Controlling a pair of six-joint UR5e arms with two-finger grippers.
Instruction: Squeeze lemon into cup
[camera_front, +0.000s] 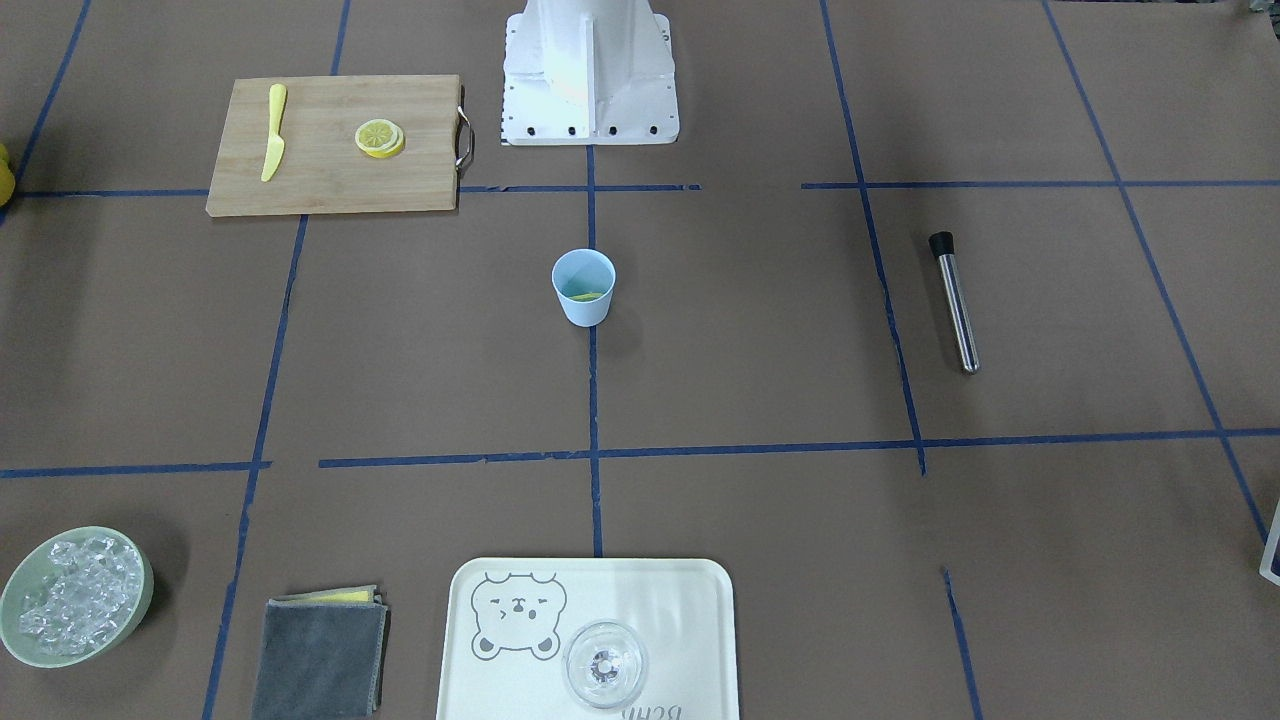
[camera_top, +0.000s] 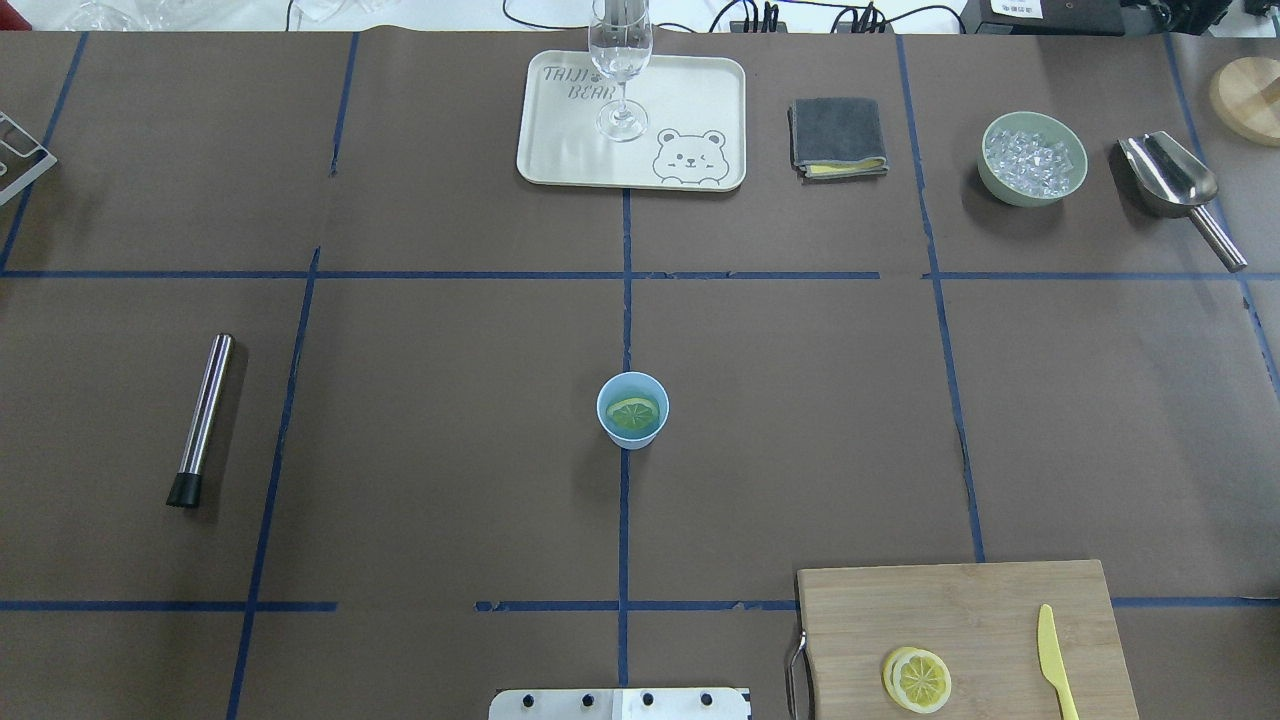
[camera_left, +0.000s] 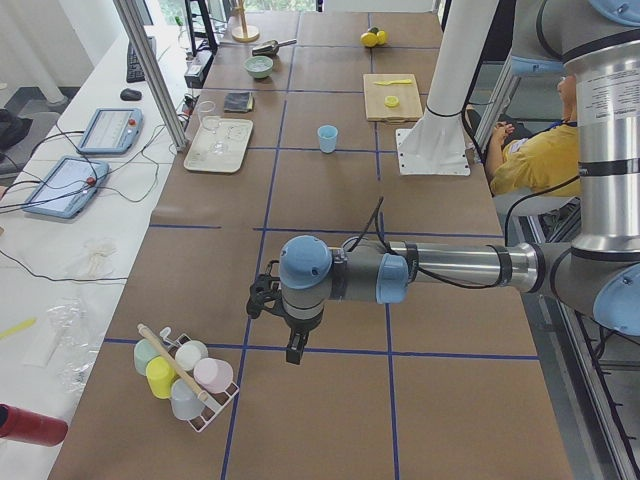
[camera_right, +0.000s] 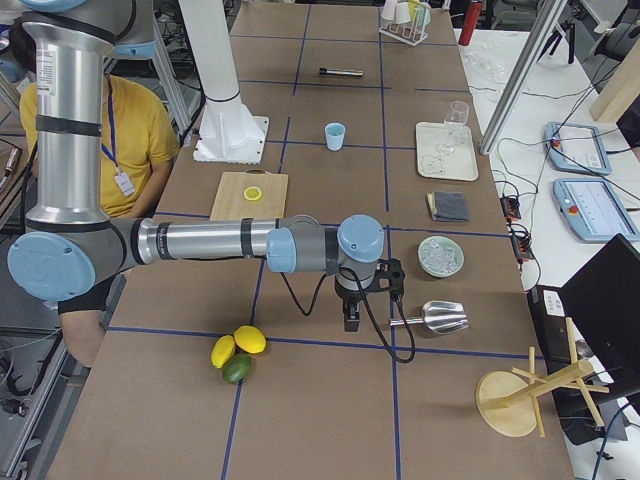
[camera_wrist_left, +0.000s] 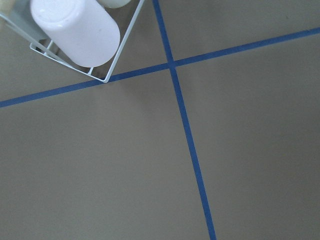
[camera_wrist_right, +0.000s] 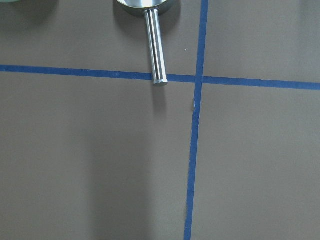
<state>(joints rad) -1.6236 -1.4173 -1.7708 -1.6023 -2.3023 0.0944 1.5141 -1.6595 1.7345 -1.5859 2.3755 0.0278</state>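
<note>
Overhead, a lemon slice (camera_top: 633, 411) lies flat inside the light-blue cup (camera_top: 632, 441) in the middle of the worktop (camera_top: 450, 400); the front-facing view shows only a yellow sliver of it past the rim. Only the side views show the left fingers (camera_left: 293, 350), hanging near a rack of cups (camera_left: 190, 357), and the right fingers (camera_right: 349, 320) near a steel scoop (camera_right: 445, 316), both well apart from the cup; how far open they stand cannot be told. Two more slices (camera_top: 918, 679) and a yellow knife (camera_top: 1056, 660) lie on the cutting board (camera_top: 1000, 610).

left gripper (camera_left: 293, 347) and right gripper (camera_right: 350, 320) both hang pointing straight down.
</note>
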